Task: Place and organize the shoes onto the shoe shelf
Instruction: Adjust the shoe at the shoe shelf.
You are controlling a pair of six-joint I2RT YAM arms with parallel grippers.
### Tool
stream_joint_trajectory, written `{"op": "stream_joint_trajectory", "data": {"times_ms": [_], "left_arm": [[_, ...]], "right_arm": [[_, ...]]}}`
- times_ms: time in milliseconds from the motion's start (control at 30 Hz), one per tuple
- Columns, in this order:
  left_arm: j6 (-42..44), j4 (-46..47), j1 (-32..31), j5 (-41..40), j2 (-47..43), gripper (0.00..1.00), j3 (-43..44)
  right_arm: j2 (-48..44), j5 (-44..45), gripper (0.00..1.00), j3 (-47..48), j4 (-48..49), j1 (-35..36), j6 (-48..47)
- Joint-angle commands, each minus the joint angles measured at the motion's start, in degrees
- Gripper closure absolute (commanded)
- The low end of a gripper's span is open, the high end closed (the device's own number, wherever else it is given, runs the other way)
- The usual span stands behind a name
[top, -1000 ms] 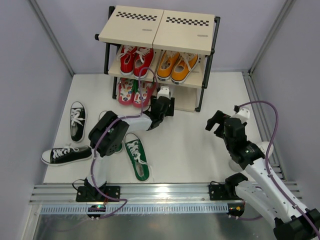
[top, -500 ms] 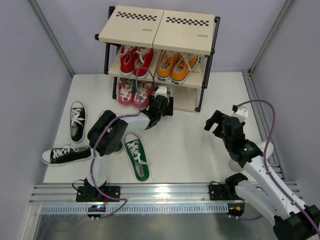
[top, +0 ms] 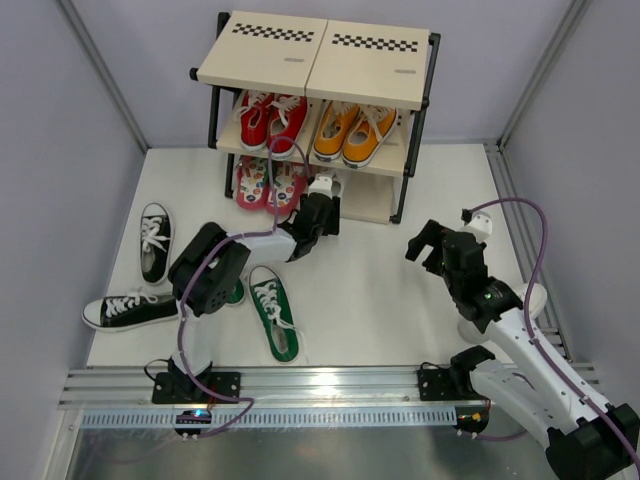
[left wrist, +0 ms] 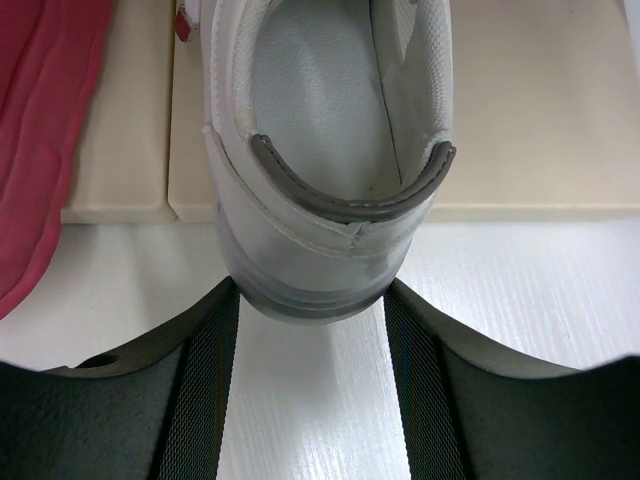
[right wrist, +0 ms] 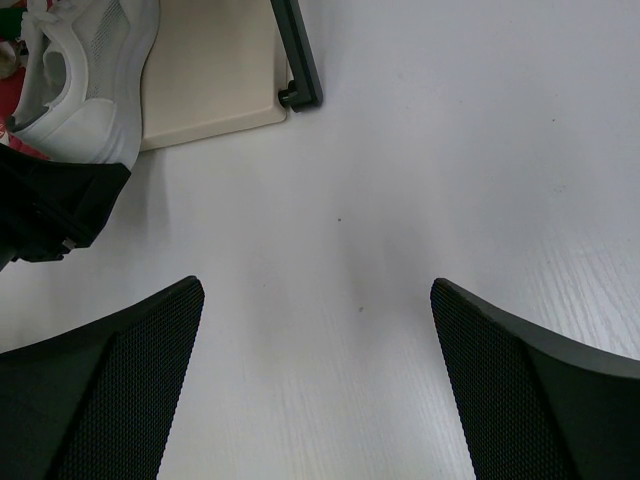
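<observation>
White shoe (left wrist: 320,170) | toe into shoe shelf (left wrist: 540,120), heel facing left claw (left wrist: 311,300), spread apart | right claw (right wrist: 316,290) apart

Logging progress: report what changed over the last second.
The left pincer, fingers flanking the heel of the white shoe, edged left along the bottom tier of the shoe shelf; the right pincer, open, drifted slightly left. The green sneaker and black sneakers stayed put.

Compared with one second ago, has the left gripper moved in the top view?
Yes. The left gripper has shifted slightly to the left, away from the shoe shelf's front right leg.
</observation>
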Motion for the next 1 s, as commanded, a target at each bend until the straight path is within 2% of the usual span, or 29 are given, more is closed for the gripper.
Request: {"op": "stream_joint_trajectory", "data": {"times_ms": [0, 167, 500, 767, 967], "left_arm": [[0.51, 2.69, 0.29, -1.58, -2.85, 0.51, 0.20], [1.47, 2.60, 0.29, -2.38, -1.71, 0.57, 1.52], [2.27, 1.02, 0.37, -2.99, 0.58, 0.55, 5.47], [2.27, 0.32, 0.37, -1.50, 1.20, 0.39, 6.09], [3.06, -1.70, 0.29, 1.40, 1.20, 0.39, 6.18]], "right_arm": [[0.11, 0.14, 0.01, -0.07, 2.71, -0.13, 1.16], [0.38, 0.23, 0.00, 0.02, 2.98, -0.13, 1.16], [1.43, 1.28, 0.00, 0.46, 3.15, -0.13, 0.64], [2.66, 1.37, 0.01, 0.99, 3.59, -0.13, 0.46], [2.75, 1.20, 0.00, 0.90, 3.50, -0.13, 0.55]]}}
